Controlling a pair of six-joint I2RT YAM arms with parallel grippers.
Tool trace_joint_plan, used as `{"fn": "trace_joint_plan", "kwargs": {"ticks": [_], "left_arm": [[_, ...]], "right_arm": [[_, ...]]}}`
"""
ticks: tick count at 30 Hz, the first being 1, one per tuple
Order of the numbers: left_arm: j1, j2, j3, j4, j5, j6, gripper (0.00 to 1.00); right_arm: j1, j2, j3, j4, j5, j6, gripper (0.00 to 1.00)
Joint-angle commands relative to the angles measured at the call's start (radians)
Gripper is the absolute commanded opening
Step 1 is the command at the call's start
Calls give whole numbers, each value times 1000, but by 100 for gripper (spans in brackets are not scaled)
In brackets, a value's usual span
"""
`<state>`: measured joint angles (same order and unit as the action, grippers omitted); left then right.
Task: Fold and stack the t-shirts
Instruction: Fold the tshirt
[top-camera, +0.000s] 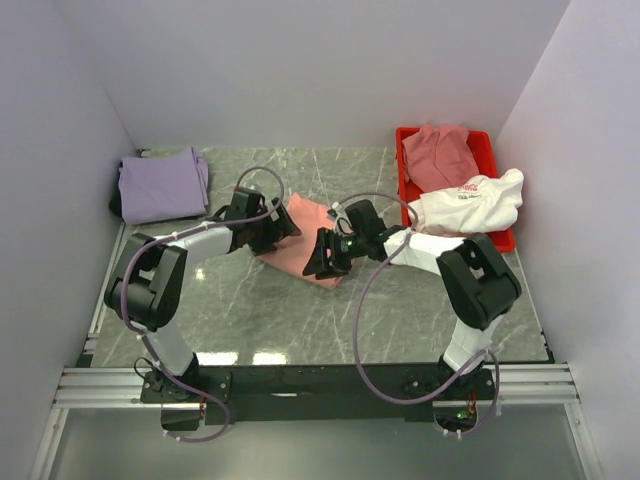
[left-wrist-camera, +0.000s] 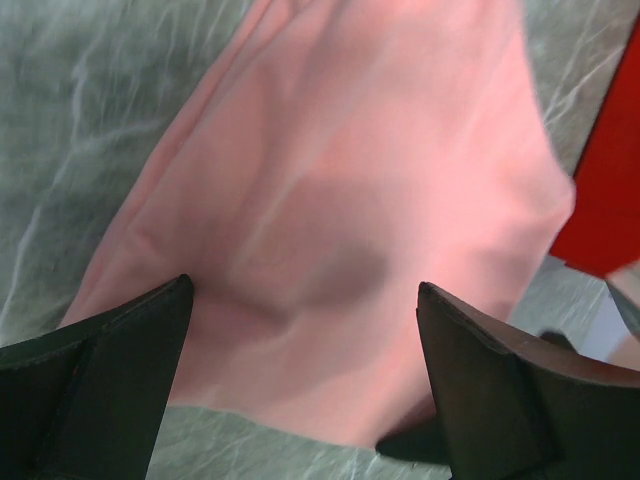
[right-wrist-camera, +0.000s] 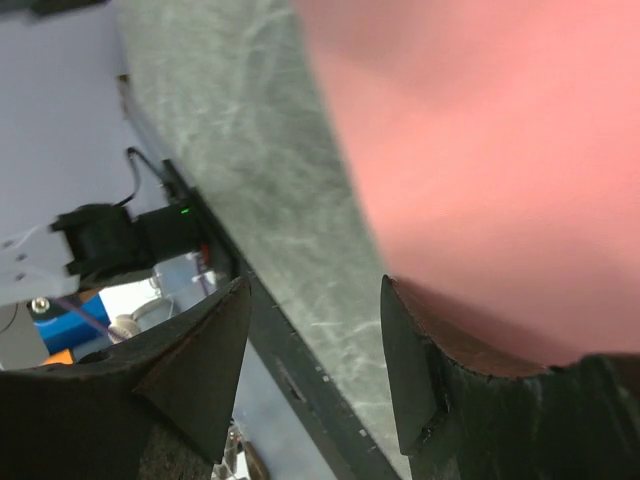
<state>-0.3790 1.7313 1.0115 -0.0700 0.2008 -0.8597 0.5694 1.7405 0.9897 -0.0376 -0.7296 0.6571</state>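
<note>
The salmon-pink shirt (top-camera: 298, 250) lies bunched mid-table (top-camera: 250, 310) between both arms; the left gripper (left-wrist-camera: 305, 285) hangs over it, jaws apart; the right gripper (right-wrist-camera: 315, 283) is also spread, at the hem. A shallow pinch could catch one layer only, dragging the fold crooked.

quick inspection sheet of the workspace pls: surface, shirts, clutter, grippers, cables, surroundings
surface: grey marbled table, glossy
job's things: salmon-pink t-shirt bunched at the centre; lavender t-shirt folded flat at the far left; dusty rose t-shirt inside the red bin; white t-shirt spilling over the bin's near rim
clutter: nothing seen
grippers: left gripper open over the salmon-pink t-shirt; right gripper open at that shirt's edge, with only table showing between its fingers
cables: mauve cables, one looping along each arm
surroundings: white walls on three sides; metal rail along the near edge
</note>
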Motion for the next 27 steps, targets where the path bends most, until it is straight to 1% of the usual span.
{"fn": "trace_joint_plan", "kwargs": {"ticks": [1, 5, 7, 11, 12, 15, 16, 18, 19, 20, 21, 23, 24, 27], "left_arm": [[-3, -7, -57, 62, 51, -27, 99], [-3, -38, -109, 64, 35, -36, 99], [-3, -59, -160, 64, 29, -41, 99], [-11, -137, -266, 88, 31, -67, 99], [-12, -154, -318, 90, 35, -84, 99], [-35, -239, -382, 99, 42, -108, 99], [-44, -265, -383, 73, 34, -107, 99], [-86, -352, -357, -13, -36, -98, 99], [-98, -384, -346, -42, -67, -93, 99], [-106, -448, -335, -95, -92, -90, 99], [-107, -478, -317, -111, -115, -85, 99], [-107, -538, -294, -155, -155, -82, 99], [-107, -545, -262, -163, -197, -72, 99], [-97, -521, -196, -145, -237, -35, 99]], "right_arm": [[-6, 42, -2, 34, 30, -14, 62], [-19, 47, -63, 36, 38, -28, 62], [-25, 36, -106, 35, 50, -46, 62], [-46, 7, -172, 35, 53, -68, 62], [-54, -7, -181, 33, 53, -76, 62], [-54, -62, -189, -21, 55, -122, 62], [-55, -82, -181, -53, 55, -132, 62], [-54, -160, -166, -90, 48, -165, 62], [-54, -191, -143, -135, 47, -192, 62], [-54, -249, -131, -157, 53, -204, 63], [-54, -277, -99, -201, 61, -217, 63], [-57, -335, -65, -235, 75, -244, 64], [-60, -346, -48, -248, 84, -244, 64], [-100, -335, 18, -234, 93, -217, 64]]}}
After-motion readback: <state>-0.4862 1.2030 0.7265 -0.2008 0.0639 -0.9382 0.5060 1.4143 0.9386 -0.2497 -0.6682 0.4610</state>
